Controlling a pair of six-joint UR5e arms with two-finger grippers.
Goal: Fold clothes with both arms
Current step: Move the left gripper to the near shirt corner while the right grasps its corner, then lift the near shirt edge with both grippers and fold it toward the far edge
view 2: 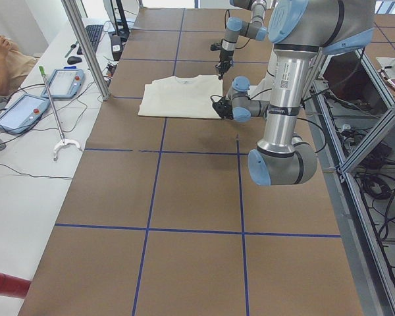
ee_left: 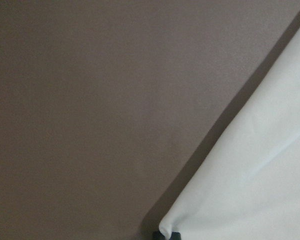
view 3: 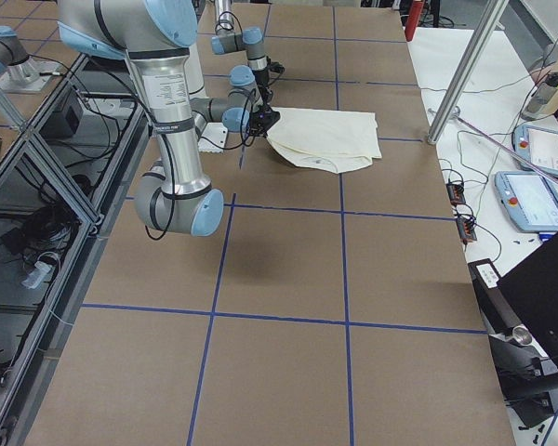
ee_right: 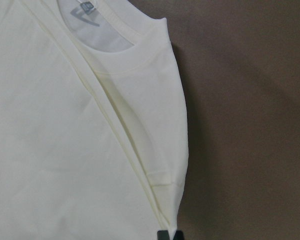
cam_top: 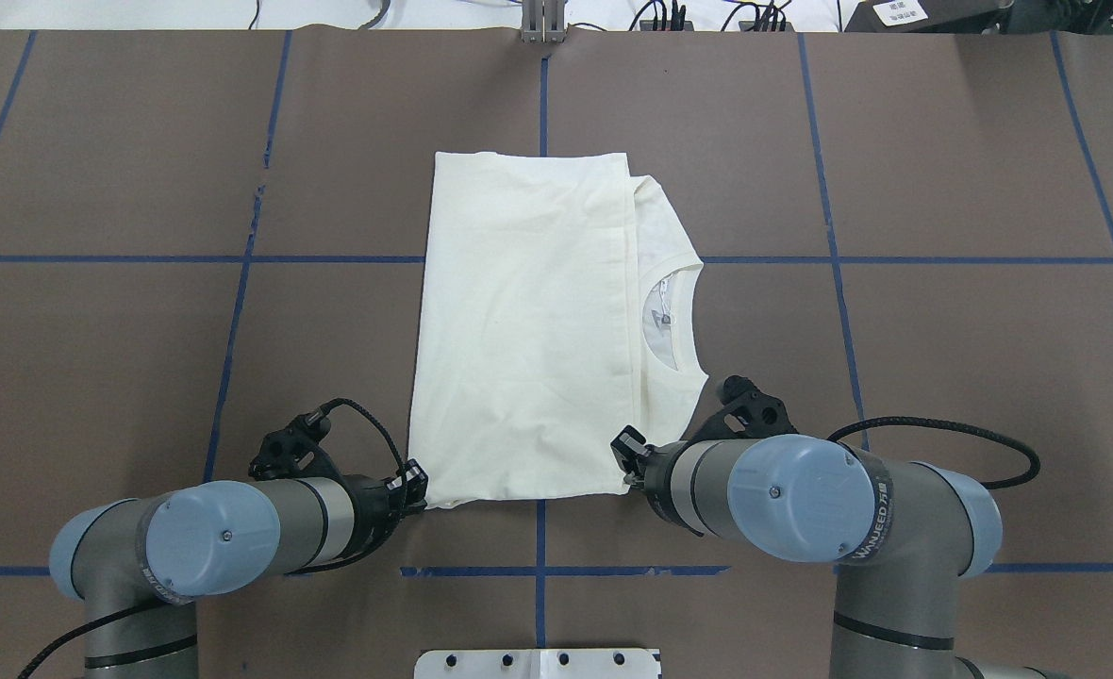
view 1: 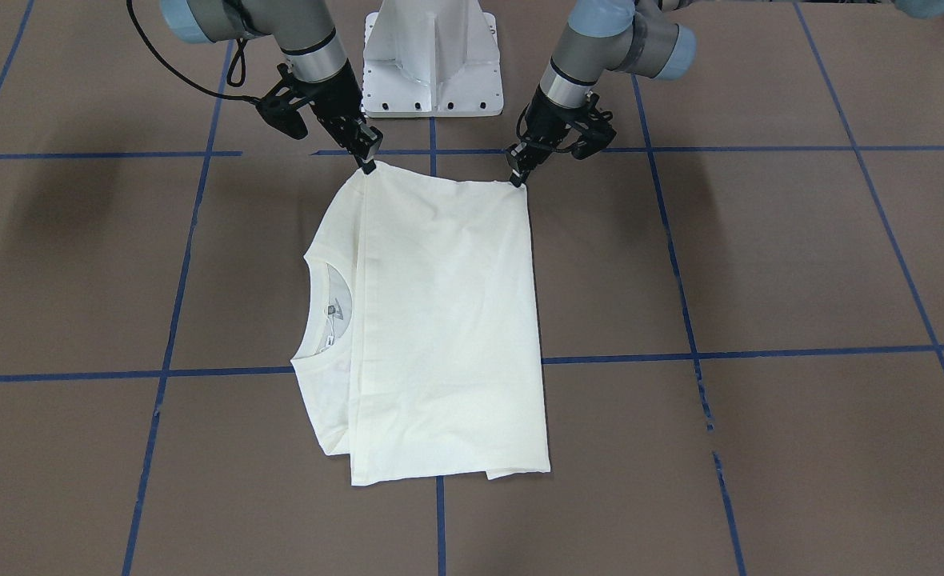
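Two corners of T-shirt [view 1: 440,320], nearest pedestal base [view 1: 432,64], held: left gripper [view 1: 518,178], right gripper [view 1: 368,164], jaws clenched on cloth. T-shirt part-folded, flat on table [view 1: 760,264] before base. Step judged: repositioning. Next: drag held edge a little toward base, let go.

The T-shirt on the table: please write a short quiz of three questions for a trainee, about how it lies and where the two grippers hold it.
1. True or false: the collar of the folded T-shirt lies toward the robot's left side.
2. Choose one. The left gripper and the right gripper pinch the T-shirt at:
A. the two corners of its far edge
B. the two corners of its edge nearest the robot
C. the collar and one sleeve
3. Short answer: which gripper is nearer the collar?

Key: 1 false, the collar lies toward the robot's right. 2 B. 3 the right gripper.
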